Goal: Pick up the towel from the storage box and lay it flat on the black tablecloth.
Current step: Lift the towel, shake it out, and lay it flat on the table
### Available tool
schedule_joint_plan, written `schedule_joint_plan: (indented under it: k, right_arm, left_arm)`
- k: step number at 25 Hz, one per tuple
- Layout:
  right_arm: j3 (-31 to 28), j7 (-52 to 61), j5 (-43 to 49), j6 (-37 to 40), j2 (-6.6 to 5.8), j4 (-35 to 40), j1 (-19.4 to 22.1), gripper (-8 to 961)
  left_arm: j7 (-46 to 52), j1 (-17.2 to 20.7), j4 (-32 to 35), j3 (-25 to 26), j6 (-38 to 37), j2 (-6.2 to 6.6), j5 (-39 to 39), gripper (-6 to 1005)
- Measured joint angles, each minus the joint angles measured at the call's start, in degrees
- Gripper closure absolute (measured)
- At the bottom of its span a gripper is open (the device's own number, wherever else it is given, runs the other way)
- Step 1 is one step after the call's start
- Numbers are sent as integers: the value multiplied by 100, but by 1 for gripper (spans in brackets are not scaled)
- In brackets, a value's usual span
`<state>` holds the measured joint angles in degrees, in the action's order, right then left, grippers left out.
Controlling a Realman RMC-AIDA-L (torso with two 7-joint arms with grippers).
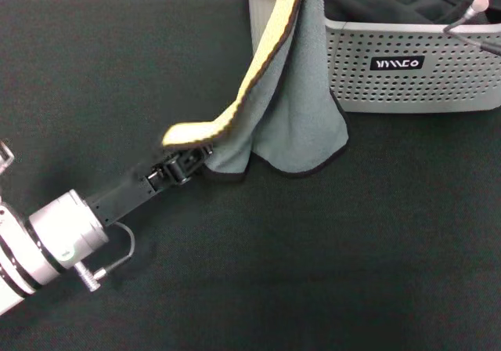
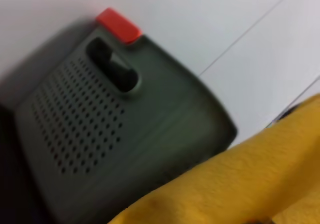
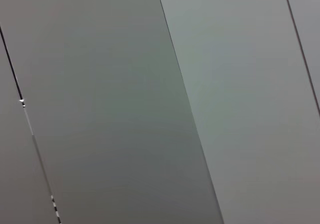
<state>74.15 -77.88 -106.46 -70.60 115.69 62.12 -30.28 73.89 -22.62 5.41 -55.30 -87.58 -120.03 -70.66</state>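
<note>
The left gripper [image 1: 188, 161] has its fingers clenched on a corner of the towel [image 1: 293, 108], low over the black tablecloth [image 1: 313, 257]. The rest of the towel hangs over the rim of the storage box [image 1: 415, 77], so I think the pulling-out step is under way. Next it likely needs pulling clear, then spreading flat.

Head camera looks steeply down over the black tablecloth [image 1: 117, 69] toward the storage box [image 1: 415, 69] at the far edge. Left wrist camera sits close, facing that box's [image 2: 115, 134] perforated wall and the towel [image 2: 250, 184], both shared with the head view. Right wrist camera faces only pale panels.
</note>
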Motion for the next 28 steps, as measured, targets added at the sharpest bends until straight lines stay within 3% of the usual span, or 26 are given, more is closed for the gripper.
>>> schedule_joint_plan:
  k: [16, 28]
  right_arm:
    - [-274, -66, 3, 187, -2, 11, -68, 944]
    - [-231, -24, 50, 243, 3, -42, -121, 945]
  left_arm:
    - [-1185, 200, 277, -26, -731, -1, -34, 843]
    - [-1520, 137, 248, 10, -920, -27, 114, 555]
